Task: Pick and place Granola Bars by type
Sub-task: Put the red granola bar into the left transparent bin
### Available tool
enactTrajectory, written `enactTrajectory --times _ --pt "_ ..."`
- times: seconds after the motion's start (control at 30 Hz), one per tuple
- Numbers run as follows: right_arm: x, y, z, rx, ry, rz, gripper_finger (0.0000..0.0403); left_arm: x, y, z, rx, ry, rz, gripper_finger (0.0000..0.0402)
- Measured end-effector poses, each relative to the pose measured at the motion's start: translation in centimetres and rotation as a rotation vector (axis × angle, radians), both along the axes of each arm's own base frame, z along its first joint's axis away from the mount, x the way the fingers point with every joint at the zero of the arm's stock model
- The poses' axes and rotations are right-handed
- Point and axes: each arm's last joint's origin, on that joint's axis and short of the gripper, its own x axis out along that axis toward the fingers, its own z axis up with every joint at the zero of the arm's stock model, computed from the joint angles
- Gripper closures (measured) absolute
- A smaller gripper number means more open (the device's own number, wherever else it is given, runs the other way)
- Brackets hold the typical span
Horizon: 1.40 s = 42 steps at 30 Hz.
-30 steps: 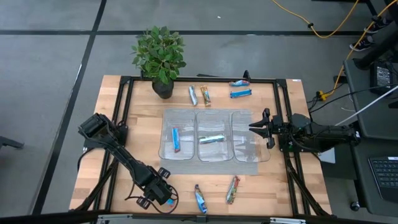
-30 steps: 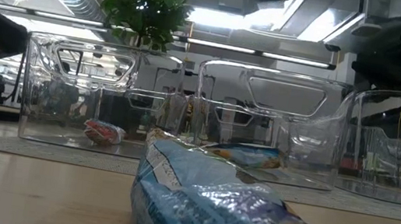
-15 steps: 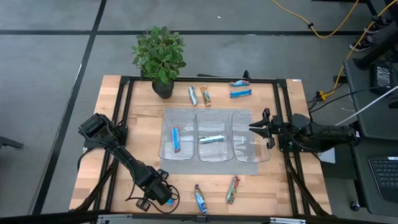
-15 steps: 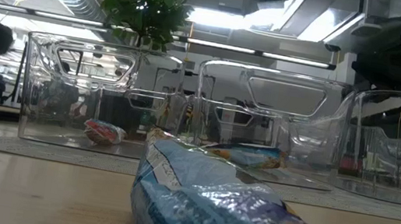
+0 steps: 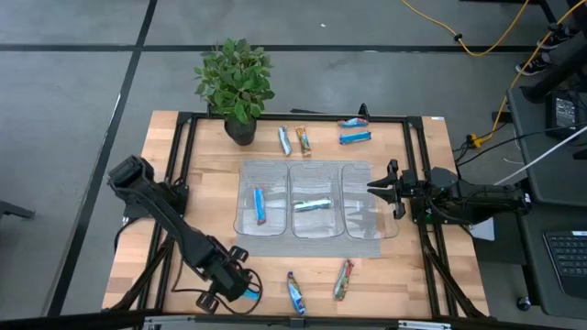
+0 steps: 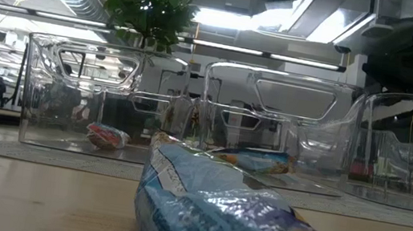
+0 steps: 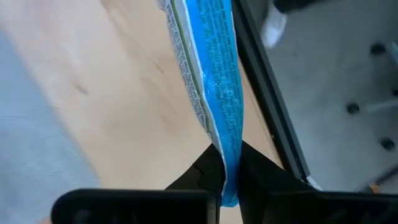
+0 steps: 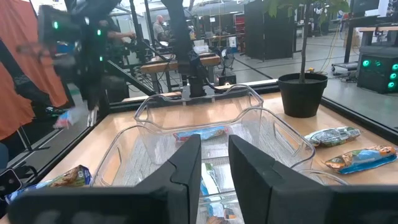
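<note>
My left gripper (image 5: 237,290) hangs over the table's near left part, shut on a blue foil Granola Bar (image 7: 217,74). Other bars lie loose: one blue (image 5: 295,293) and one green-red (image 5: 343,279) near the front edge, several (image 5: 304,140) along the far edge. A blue bar (image 5: 260,204) lies in the left clear bin and a silver-blue one (image 5: 312,204) in the middle bin. My right gripper (image 5: 383,189) waits level at the right bin's outer side, open, with nothing between its fingers. My left gripper pinches the blue bar's flat wrapper end (image 7: 229,163) between its two fingers (image 7: 256,171). The fingers come from above, pointing steeply down, in line with the bar's length. The bar hangs below them over the wood; its lower end runs out of the wrist picture.
Three clear bins (image 5: 359,183) stand side by side on a grey mat at the table's middle. A potted plant (image 5: 237,84) stands at the far left. A black frame rail (image 5: 174,165) runs round the table. Bare wood lies left of the bins.
My left arm has risen: its elbow has moved toward the table's left edge in the high view, and its dark bulk has left the low view's left side upward. The bars on the table and in the bins have stayed put.
</note>
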Motion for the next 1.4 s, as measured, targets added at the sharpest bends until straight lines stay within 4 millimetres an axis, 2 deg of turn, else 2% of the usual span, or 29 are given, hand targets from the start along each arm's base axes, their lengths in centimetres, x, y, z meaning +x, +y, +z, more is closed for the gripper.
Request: enactTrajectory --times 0.27,0.57,0.77,1.17,1.4 --pt "0.0 0.0 0.0 -0.001 0.0 0.0 0.0318 -1.1 2.0 5.6 0.016 -0.249 0.158 0.0382" --pt "0.0 0.0 0.0 -0.001 0.0 0.0 0.0318 -2.5 4.9 9.6 0.03 -0.453 0.323 0.0382" --pt "0.0 0.0 0.0 -0.001 0.0 0.0 0.0318 -2.5 6.9 10.9 0.055 -0.528 0.414 0.0382" --pt "0.0 0.0 0.0 0.0 0.0 0.0 0.0318 -1.5 11.2 12.1 0.116 -0.569 0.501 0.0382" --pt "0.0 0.0 0.0 -0.001 0.0 0.0 0.0318 -2.5 14.7 12.8 0.219 -0.551 0.619 0.0382"
